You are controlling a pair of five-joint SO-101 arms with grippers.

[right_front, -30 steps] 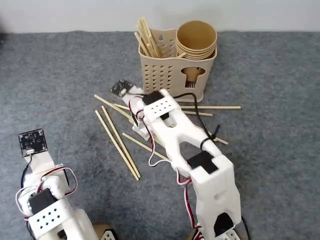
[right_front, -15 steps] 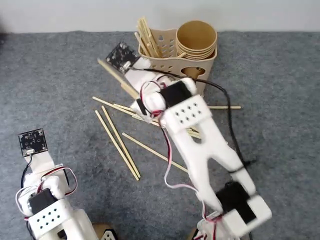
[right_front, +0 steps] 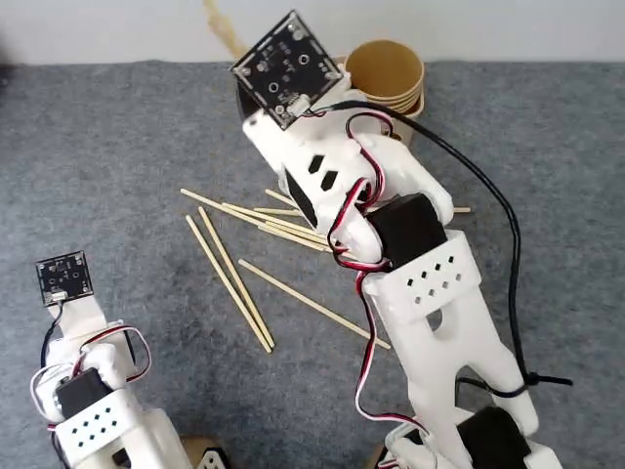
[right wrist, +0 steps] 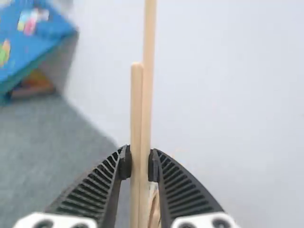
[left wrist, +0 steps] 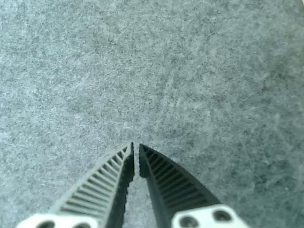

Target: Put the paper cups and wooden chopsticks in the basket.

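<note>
At seven o'clock the left claw (left wrist: 136, 152) hangs pinched together and empty over the table (right_front: 117, 147). Loose chopsticks (right_front: 234, 283) lie mid-table. At twelve, the right claw (right wrist: 139, 164) clamps two chopsticks (right wrist: 142, 118). Cups (right_front: 384, 73), seemingly nested, stand at one o'clock.

White arms (right_front: 435, 303), black servos (right_front: 410, 227), red and black cables (right_front: 518, 293), ribbed black end effectors (left wrist: 136, 154) (right wrist: 139, 164)

Your right gripper (right wrist: 138, 164) pinches two wooden chopsticks (right wrist: 149, 71) side by side, their ends sticking out past its tips toward a white wall (right wrist: 228, 85), with grey carpet (right wrist: 42, 137) alongside
</note>
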